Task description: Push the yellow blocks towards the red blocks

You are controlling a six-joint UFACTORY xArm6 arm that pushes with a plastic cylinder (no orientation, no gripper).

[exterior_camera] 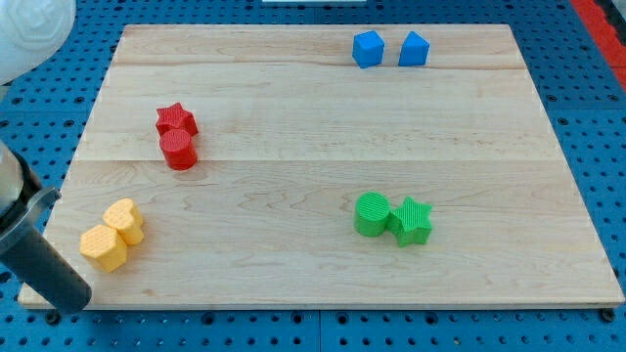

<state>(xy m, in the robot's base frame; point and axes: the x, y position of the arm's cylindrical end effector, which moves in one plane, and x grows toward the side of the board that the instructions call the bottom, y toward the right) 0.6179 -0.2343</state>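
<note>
- My tip sits at the bottom left corner of the wooden tabletop, at the end of a dark rod that slants in from the view's left edge.
- The arm has no fingers, so nothing is open, closed or gripping; it ends only in the rod.
- The tip is below and to the left of the yellow blocks, near them but not touching.
- The yellow hexagon block lies near the bottom left of the tabletop; the yellow heart block touches it on its upper right side.
- The red star block lies in the upper left part of the tabletop, with the red cylinder block touching it just below.
- The yellow pair is well apart from the red pair, lower and further to the view's left.
- The green cylinder block and the green star block touch side by side in the lower right half, the star on the view's right.
- Two blue blocks stand near the top edge, right of centre: the left blue block and the right blue block, just beside each other with a small gap; I cannot tell their exact shapes.
- A blue pegboard surrounds the tabletop.
</note>
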